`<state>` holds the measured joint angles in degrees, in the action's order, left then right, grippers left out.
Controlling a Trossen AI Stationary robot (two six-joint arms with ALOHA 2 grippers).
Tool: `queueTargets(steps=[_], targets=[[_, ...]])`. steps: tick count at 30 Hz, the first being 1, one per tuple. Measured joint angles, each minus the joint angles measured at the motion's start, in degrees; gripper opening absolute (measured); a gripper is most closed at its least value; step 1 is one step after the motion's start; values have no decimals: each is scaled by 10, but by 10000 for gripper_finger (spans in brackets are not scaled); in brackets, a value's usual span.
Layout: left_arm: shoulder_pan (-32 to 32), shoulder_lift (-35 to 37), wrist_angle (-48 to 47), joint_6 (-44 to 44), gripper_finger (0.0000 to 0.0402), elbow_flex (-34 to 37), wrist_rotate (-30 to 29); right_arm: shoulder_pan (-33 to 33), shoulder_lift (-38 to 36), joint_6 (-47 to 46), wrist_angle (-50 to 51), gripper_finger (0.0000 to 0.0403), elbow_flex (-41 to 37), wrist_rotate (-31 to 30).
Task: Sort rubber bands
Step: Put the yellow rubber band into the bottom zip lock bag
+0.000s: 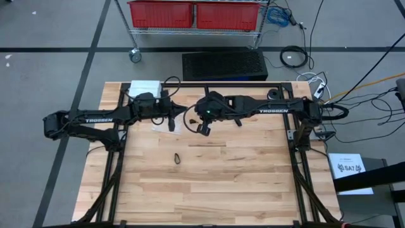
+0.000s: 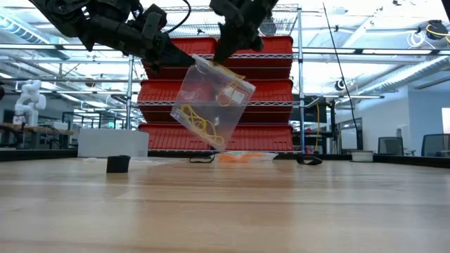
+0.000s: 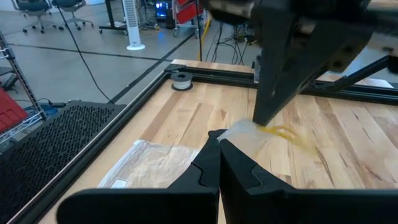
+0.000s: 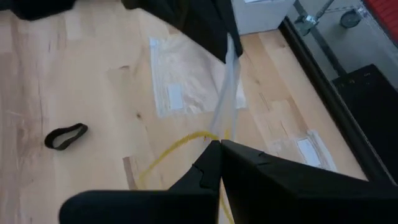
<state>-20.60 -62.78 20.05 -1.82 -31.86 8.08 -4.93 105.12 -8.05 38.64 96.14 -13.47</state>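
Observation:
A clear plastic bag (image 2: 211,105) hangs in the air over the far middle of the table. Inside it lie yellow rubber bands (image 2: 199,124). My left gripper (image 2: 181,60) is shut on the bag's upper left corner. My right gripper (image 2: 220,56) is shut on a yellow rubber band at the bag's top edge just beside it. In the high view the two grippers (image 1: 171,122) (image 1: 202,128) stand close together. A black rubber band (image 1: 178,158) lies alone on the table, nearer the front. My left gripper pinches the bag's top corner (image 3: 233,132) between its two fingers, coming nearly level from the table's left. The bag hangs below, tilted and clear of the table. My right gripper pinches a yellow rubber band (image 4: 219,134) between its two fingers, slanting down from the table's right. The band (image 4: 177,148) shows through the plastic beside the fingers.
Other clear bags (image 4: 186,87) (image 4: 298,149) lie flat on the table under the grippers. A white box (image 1: 145,87) stands at the far left corner. Small orange things (image 2: 239,157) lie near the far edge. Bare wood spreads toward the near edge.

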Motion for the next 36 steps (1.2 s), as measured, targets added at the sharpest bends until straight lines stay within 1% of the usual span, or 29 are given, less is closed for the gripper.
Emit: queueTargets(steps=[12, 18, 23, 31, 36], targets=[[0, 0, 0, 0, 0, 0, 5, -26, 9, -3, -23, 0, 0, -2], [0, 0, 0, 0, 0, 0, 9, -40, 27, -1, -39, 3, 0, 17], [8, 0, -1, 14, 0, 0, 9, -42, 28, 0, -32, 37, 0, 19], [16, -26, 15, 25, 0, 0, 9, -40, -17, 12, -28, 113, 0, 23], [16, -59, 47, 37, 0, 0, 9, -40, -40, 29, -23, 137, 0, 33]])
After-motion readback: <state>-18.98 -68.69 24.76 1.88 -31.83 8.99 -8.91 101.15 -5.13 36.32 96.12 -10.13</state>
